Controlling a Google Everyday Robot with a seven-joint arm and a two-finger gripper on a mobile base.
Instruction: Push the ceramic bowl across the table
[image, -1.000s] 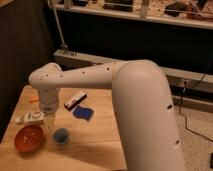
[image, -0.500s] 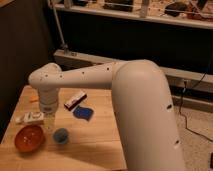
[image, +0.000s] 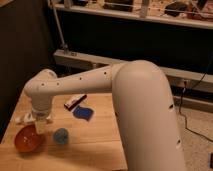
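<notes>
Orange bowl upright, table front-left; gripper over rim.

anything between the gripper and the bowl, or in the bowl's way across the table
Nothing visible separates the gripper from the ceramic bowl; it hangs at the rim. On the table, a small blue cup stands right of the bowl, likely blocking a rightward push.

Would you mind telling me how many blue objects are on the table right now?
2. The small blue cup stands beside the ceramic bowl, where the gripper hangs; the flat blue piece lies behind it on the table. The arm may hide more.
</notes>
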